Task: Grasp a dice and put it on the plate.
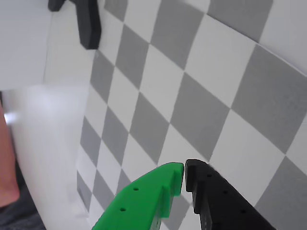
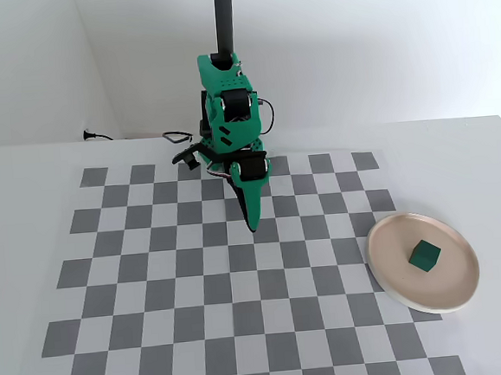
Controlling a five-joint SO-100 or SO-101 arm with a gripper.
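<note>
Dice (image 2: 425,255) sits on the plate (image 2: 395,285), slightly right of centre, at the right edge of the checkered mat (image 2: 154,291) on the counter. Gripper (image 2: 253,225) hangs over the mat's upper middle, well apart from the plate; jaws closed, tips touching, holding nothing.

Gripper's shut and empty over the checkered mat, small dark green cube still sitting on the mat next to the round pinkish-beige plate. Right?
Not quite. The small dark green cube lies on the round pinkish-beige plate, not beside it on the checkered mat; the fixed view shows this. The rest holds: the gripper is shut and empty over the mat, as the wrist view shows.
</note>
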